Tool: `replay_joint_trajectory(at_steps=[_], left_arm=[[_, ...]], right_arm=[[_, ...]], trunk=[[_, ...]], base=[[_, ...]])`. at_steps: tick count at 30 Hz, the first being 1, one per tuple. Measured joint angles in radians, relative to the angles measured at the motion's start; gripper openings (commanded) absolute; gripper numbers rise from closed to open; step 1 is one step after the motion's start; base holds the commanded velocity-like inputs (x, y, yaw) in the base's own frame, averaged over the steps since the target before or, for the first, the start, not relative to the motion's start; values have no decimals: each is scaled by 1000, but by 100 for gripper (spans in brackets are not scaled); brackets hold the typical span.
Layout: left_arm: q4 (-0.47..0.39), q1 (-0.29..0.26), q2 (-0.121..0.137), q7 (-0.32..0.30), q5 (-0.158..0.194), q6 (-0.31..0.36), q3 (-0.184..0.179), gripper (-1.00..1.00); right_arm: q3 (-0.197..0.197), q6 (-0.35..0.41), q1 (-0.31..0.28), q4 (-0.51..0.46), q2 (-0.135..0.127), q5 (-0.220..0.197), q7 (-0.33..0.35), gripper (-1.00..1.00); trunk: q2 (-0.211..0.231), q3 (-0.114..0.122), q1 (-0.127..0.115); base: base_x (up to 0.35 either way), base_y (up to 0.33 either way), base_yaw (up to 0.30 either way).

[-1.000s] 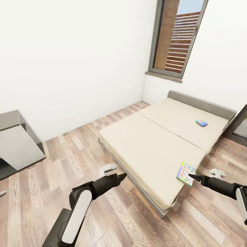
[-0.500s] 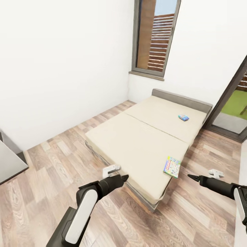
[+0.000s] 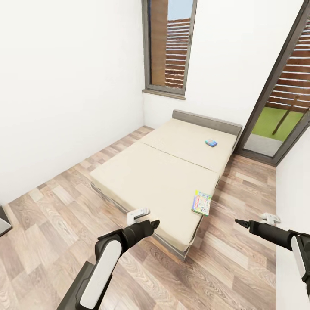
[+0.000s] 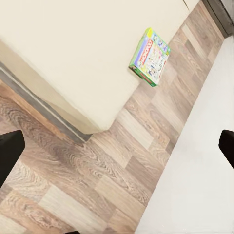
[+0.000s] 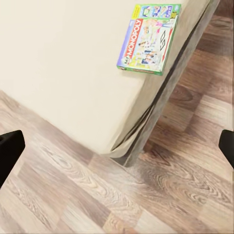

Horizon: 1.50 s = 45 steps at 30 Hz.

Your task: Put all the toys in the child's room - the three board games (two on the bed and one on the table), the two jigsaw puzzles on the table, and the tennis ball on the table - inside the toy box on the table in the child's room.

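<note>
Fingers of the left gripper (image 3: 151, 223) and right gripper (image 3: 239, 223) look closed and empty from the head, the blue game (image 3: 211, 142) near the bed's (image 3: 146, 181) headboard, while both wrist views show spread tips and the stiff, light MONOPOLY box (image 5: 147, 39) overhanging the bed's side edge, best pinched there.

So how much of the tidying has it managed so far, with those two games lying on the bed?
Nothing looks done yet. The MONOPOLY box lies at the bed's near corner, and the small blue game sits by the headboard. Nothing is in hand: the left gripper and right gripper hang over the floor, wide open in the wrist views. Both games are still to be collected.
</note>
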Motion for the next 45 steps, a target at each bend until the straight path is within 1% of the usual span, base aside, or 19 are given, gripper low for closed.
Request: replay_joint_trajectory(at_steps=[19, 22, 25, 26, 29, 32, 34, 35, 36, 37, 39, 40, 43, 45], left_arm=[[0, 4, 6, -14, 2, -9, -2, 100], [0, 4, 6, -12, 1, -10, -3, 100], [0, 1, 5, -10, 1, -10, -1, 100], [0, 1, 5, -10, 1, -10, -1, 100], [0, -2, 4, -7, 1, -10, 0, 100], [0, -3, 4, -7, 2, -9, 0, 100], [0, -5, 3, -6, 2, -9, 0, 100], [0, -5, 3, -6, 2, -9, 0, 100], [0, -5, 3, -5, 2, -9, 0, 100], [0, -5, 3, -5, 2, -9, 0, 100], [0, -6, 2, -4, 2, -9, 0, 100], [0, -6, 2, -4, 2, -9, 0, 100], [0, -7, 2, -3, 1, -10, 1, 100], [0, -7, 2, -3, 1, -10, 1, 100]], right_arm=[[2, 0, 0, 0, 2, 0, -10, 100], [4, 0, 0, 0, 6, 0, -10, 100], [14, 0, 0, 1, 25, 0, -15, 100], [14, 0, 0, 1, 25, 0, -15, 100], [33, 1, -1, 11, 46, 0, -49, 100], [41, 1, -3, 16, 51, 0, -71, 100], [55, 1, -10, 27, 59, -1, -120, 100], [55, 1, -10, 27, 59, -1, -121, 100], [60, 1, -14, 34, 62, -1, -145, 100], [60, 1, -14, 34, 62, -1, -146, 100], [68, 1, -26, 52, 66, -3, -186, 100], [68, 1, -26, 52, 66, -3, -187, 100], [75, 1, -44, 81, 68, -4, -223, 100], [76, 1, -48, 88, 68, -5, -231, 100]], trunk=[[0, 0, 0], [0, 0, 0], [0, 0, 0], [0, 0, 0], [0, 0, 0], [0, 0, 0], [0, 0, 0], [0, 0, 0], [0, 0, 0], [0, 0, 0], [0, 0, 0], [0, 0, 0], [0, 0, 0], [0, 0, 0]], base=[[3, 296, -281], [22, 248, -281], [13, 147, -281], [10, 109, -281], [7, 75, -281], [5, 52, -281], [3, 36, -281], [3, 29, -281], [3, 29, -281], [2, 23, -273], [2, 18, -248], [1, 15, -209], [1, 10, -145], [1, 7, -107]])
